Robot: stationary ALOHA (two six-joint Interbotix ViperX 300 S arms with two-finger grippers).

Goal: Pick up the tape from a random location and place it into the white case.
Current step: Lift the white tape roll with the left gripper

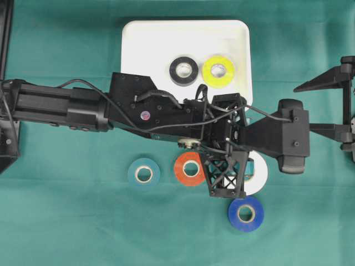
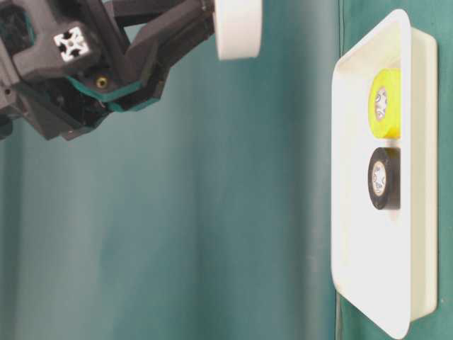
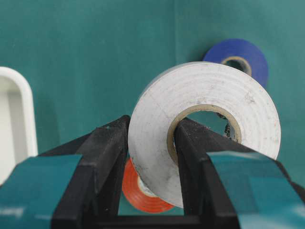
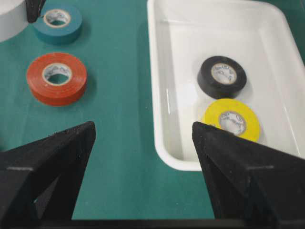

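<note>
The left hand (image 3: 147,157) is clamped on one white tape roll (image 3: 205,138); right hand (image 4: 143,143) apart. Two rolls lie in the white case (image 1: 144,50), three on the desk (image 1: 66,221).

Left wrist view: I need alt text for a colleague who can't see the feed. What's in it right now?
The left gripper is shut on a white tape roll, one finger outside the rim and the other through the core, above green cloth. Behind it lie a blue tape roll and, partly hidden, an orange tape roll; a corner of the white case shows at the left edge.
</note>
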